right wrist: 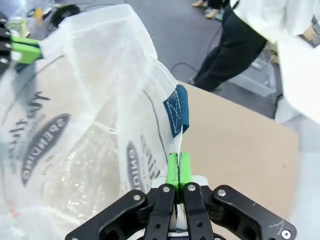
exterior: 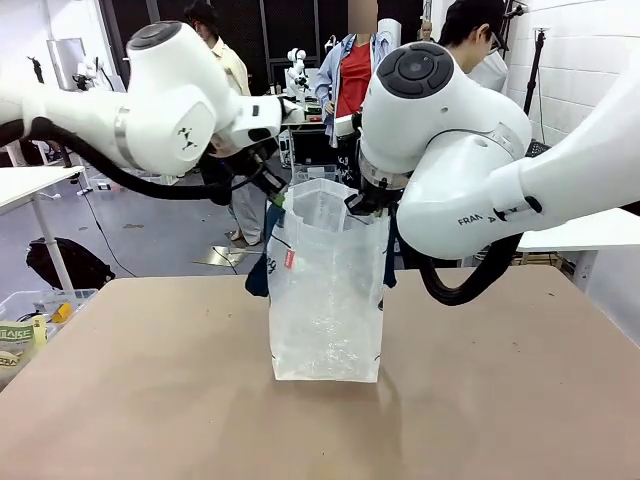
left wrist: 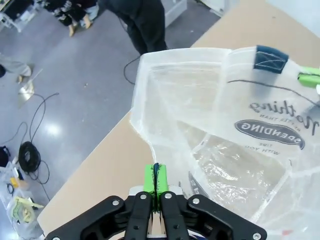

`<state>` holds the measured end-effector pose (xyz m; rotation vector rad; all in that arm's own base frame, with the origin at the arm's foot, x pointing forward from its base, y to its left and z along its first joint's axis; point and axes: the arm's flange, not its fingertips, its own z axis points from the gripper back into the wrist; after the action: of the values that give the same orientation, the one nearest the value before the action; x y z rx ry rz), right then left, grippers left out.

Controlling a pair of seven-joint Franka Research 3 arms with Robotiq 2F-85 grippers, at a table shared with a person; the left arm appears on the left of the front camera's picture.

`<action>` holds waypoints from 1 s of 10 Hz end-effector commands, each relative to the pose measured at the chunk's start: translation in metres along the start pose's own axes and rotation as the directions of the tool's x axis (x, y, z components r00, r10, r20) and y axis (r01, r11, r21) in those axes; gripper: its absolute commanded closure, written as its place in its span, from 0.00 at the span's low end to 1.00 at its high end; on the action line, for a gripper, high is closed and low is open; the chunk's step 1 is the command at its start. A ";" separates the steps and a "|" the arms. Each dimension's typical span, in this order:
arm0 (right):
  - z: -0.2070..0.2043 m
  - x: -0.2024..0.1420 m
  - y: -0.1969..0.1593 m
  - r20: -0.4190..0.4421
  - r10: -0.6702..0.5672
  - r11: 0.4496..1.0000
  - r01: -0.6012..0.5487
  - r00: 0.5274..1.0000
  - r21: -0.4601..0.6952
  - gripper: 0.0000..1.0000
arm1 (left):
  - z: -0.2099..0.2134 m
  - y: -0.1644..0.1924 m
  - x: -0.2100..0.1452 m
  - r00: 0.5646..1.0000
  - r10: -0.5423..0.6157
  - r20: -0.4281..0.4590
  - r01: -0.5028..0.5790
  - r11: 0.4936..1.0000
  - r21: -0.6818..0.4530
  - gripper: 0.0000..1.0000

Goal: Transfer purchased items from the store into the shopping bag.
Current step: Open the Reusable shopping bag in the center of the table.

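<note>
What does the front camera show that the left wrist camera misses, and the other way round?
Front view: the whole shopping bag standing upright, with the left arm and right arm meeting over its top. Left wrist view: the left pincer shut on the bag's rim, and the navy lettering up close. Both: the frosted bag and the tan table under it.

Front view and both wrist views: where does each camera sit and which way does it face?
Front: between the arms, facing across the table at the upright shopping bag; both arms show.
Left wrist: above the bag, looking down; left gripper shut on its rim.
Right wrist: opposite side, looking down; right gripper shut on its rim.
Shared: each wrist view shows the other gripper's green pads.
</note>
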<state>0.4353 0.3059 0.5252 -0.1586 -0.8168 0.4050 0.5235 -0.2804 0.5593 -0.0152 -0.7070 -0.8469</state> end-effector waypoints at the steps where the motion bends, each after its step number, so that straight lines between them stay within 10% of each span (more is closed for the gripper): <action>1: -0.011 -0.007 0.008 -0.010 -0.030 0.998 0.029 1.000 -0.060 1.00 | 0.009 0.017 -0.028 0.999 0.017 0.038 -0.017 1.000 -0.012 1.00; 6: -0.021 -0.012 -0.002 -0.045 -0.062 0.995 0.058 0.997 -0.075 1.00 | 0.013 0.077 -0.083 0.993 0.117 0.003 -0.117 0.991 0.066 1.00; 10: -0.017 -0.013 0.030 0.068 0.011 1.000 -0.012 0.998 0.017 1.00 | 0.001 0.056 -0.087 0.995 0.073 0.069 -0.073 0.997 -0.006 1.00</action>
<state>0.4289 0.3218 0.5084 -0.1439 -0.8218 0.4165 0.5297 -0.1888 0.5305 -0.0352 -0.7283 -0.7387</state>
